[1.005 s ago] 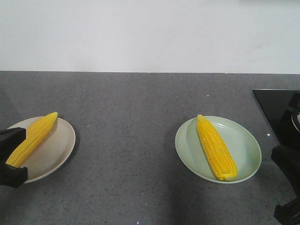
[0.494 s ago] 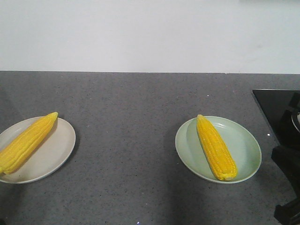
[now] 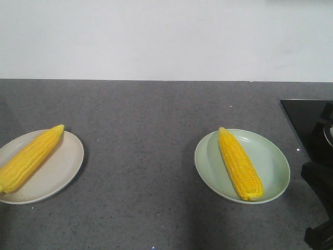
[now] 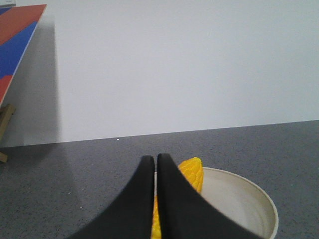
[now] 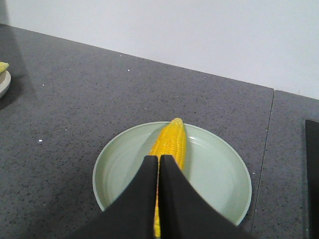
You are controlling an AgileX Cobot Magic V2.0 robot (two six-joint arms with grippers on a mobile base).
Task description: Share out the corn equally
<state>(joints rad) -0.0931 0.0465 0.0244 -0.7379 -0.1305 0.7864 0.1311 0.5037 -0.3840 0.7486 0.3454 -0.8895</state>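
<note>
Beside the plates, left end effector (image 4: 155, 162) and right end effector (image 5: 158, 160) hang pressed together.

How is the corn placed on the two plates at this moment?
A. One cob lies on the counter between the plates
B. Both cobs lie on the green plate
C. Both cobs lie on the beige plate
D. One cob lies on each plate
D: one corn cob lies on the beige plate at the left, and the other cob lies on the green plate at the right.
</note>
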